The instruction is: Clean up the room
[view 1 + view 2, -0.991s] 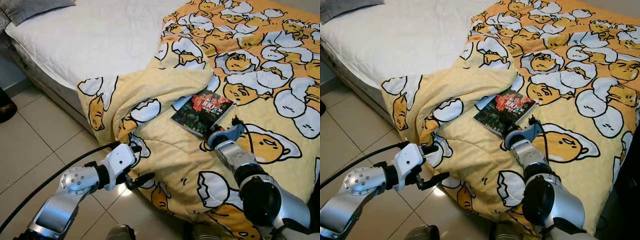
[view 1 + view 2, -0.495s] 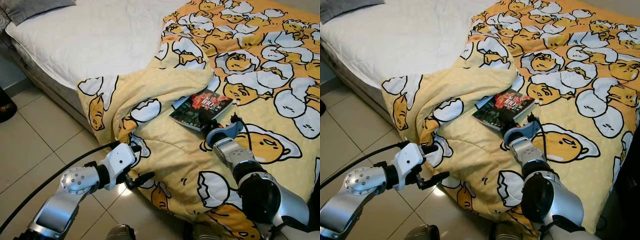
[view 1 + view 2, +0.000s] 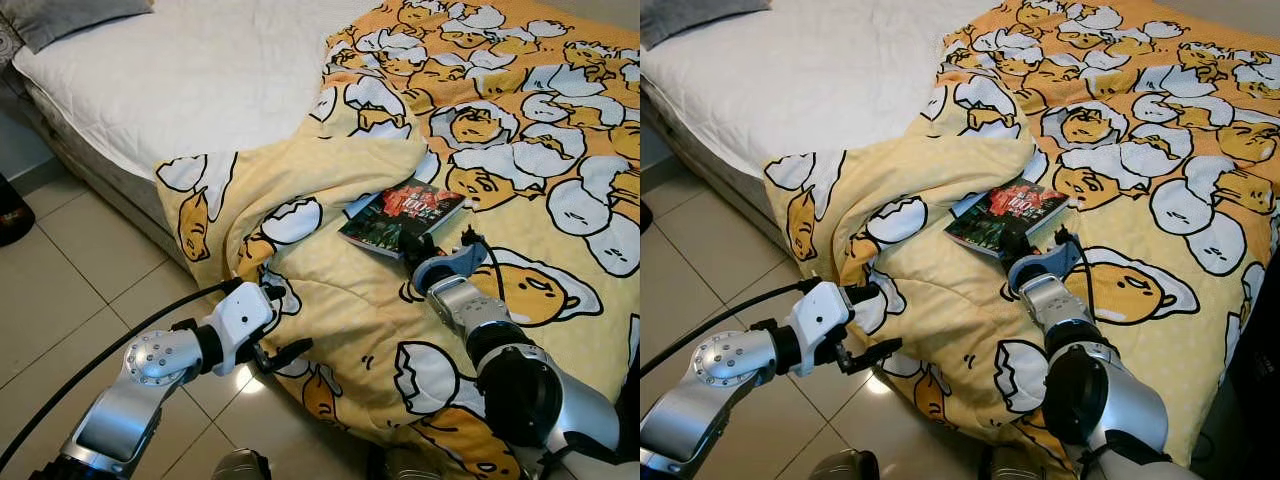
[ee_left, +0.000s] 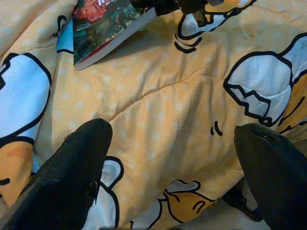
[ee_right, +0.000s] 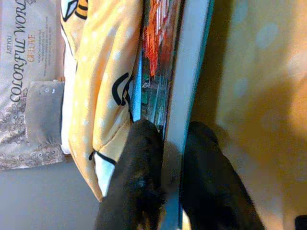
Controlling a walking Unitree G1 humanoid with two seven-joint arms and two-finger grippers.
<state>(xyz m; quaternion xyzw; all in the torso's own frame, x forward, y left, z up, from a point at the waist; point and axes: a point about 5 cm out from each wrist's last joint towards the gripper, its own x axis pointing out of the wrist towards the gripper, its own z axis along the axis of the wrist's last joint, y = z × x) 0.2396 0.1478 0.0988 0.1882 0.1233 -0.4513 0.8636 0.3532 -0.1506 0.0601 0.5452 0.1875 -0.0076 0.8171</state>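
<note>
A book (image 3: 402,216) with a dark red and green cover lies on a yellow blanket (image 3: 350,310) printed with egg drawings. The blanket covers the right part of the bed (image 3: 200,80) and hangs in a bunched fold over the bed's near edge, down to the tiled floor (image 3: 70,270). The book sits near that near edge, just past the bunched fold, with one corner tucked against the fold.

The right gripper (image 3: 418,247) reaches up from the near side and meets the near edge of the book. In the right wrist view its two black fingers (image 5: 139,177) are pressed on the book, one on the cover and one under it, so they pinch the book's edge between them. The pale page edges (image 5: 189,72) run straight away from the fingers. The book lies right in the gripper's grip, not beside it.

The left gripper (image 3: 278,325) is low, beside the part of the blanket that hangs off the bed, above the floor. Its fingers (image 4: 72,177) are spread wide and hold nothing. In the left wrist view the blanket lies between them, and the book and the right gripper's tip are farther off. A black cable (image 3: 90,370) runs along the left arm.

The left part of the bed shows a white sheet (image 3: 180,70), with a grey pillow (image 3: 70,15) at the far left corner.
</note>
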